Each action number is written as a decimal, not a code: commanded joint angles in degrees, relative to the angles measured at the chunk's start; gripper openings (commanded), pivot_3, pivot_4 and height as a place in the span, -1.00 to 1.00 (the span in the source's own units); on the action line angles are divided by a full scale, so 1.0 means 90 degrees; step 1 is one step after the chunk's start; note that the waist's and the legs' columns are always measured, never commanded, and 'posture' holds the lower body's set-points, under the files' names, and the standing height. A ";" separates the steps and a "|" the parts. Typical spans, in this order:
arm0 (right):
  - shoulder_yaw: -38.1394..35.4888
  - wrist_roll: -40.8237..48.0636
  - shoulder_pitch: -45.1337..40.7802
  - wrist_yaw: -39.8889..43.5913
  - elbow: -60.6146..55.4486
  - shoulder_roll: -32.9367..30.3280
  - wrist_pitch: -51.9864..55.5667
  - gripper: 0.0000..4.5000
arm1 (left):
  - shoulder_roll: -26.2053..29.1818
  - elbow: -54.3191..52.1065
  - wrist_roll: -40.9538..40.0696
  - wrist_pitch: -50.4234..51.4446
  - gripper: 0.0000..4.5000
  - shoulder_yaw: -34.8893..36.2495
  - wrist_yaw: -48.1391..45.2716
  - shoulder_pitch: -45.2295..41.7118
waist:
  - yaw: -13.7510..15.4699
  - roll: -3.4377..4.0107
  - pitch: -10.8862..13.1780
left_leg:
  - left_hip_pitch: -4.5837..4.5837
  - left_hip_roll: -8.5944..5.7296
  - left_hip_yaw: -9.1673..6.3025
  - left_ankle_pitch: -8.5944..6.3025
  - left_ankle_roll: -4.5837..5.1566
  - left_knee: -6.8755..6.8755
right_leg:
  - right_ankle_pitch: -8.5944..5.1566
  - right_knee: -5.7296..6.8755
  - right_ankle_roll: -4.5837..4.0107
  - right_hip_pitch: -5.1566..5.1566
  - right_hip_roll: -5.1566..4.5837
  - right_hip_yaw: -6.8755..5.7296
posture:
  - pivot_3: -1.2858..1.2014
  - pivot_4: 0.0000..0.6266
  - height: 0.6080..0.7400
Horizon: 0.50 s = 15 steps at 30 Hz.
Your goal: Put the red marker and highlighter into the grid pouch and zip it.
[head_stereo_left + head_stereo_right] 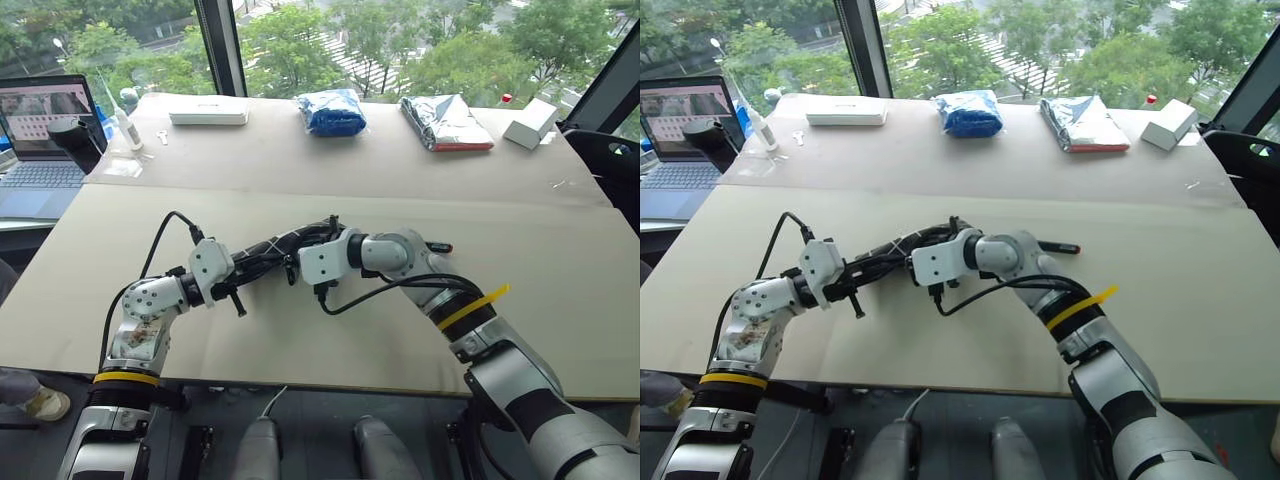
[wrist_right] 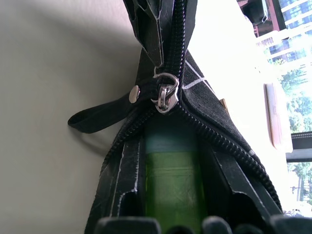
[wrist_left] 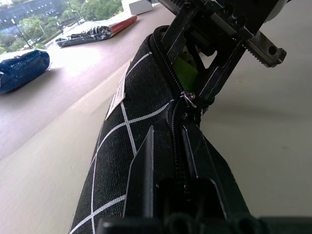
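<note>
The grid pouch (image 3: 122, 146), black with thin white lines, hangs between my two grippers just above the table, and its zipper is partly open. My left gripper (image 3: 178, 141) is shut on the pouch's zipped end. The slider and black pull strap (image 2: 97, 114) sit at the head of the opening. My right gripper (image 2: 173, 214) reaches into the open mouth, partly open around the highlighter (image 2: 170, 185), whose green cap lies inside between the zipper rows. The red marker (image 1: 437, 247) lies on the table just behind my right forearm.
Along the far table edge lie a white flat box (image 1: 208, 113), a blue bag (image 1: 332, 112), a silver packet (image 1: 445, 122) and a small white box (image 1: 530, 122). A laptop (image 1: 40, 130) stands at the far left. The cardboard-covered table (image 1: 560, 300) stretches to the right.
</note>
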 commanded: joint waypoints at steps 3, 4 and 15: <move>-0.0445 0.0422 -0.0276 -0.0046 -0.0021 -0.0155 -0.0052 0.67 | -0.0024 -0.0370 -0.0158 0.0088 -1.00 0.0087 0.0065 -0.0120 | 0.0002 0.0000 0.0000 | 0.0000 0.0000 0.0000 0.0000 0.0000 0.0000 | 0.0000 0.0001 0.0000 0.0000 -0.0001 0.0000 | 0.03 -0.52 1.00; -0.0576 0.0522 -0.0337 -0.0027 0.0054 -0.0220 -0.0018 0.80 | -0.0022 -0.0387 -0.0156 0.0108 -1.00 0.0089 0.0076 -0.0116 | 0.0001 0.0000 0.0000 | 0.0000 -0.0001 0.0000 0.0000 0.0000 0.0000 | 0.0000 0.0001 0.0000 0.0000 -0.0001 0.0000 | 0.03 -0.52 1.00; -0.2700 0.4673 0.0260 0.3077 -0.0609 -0.1790 0.2872 0.80 | 0.0004 -0.0494 -0.0184 0.0189 -1.00 0.0128 0.0222 -0.0050 | 0.0022 -0.0001 0.0000 | 0.0000 -0.0001 -0.0001 0.0000 0.0001 0.0003 | 0.0000 -0.0006 0.0000 0.0014 -0.0002 -0.0001 | 0.03 -0.52 1.00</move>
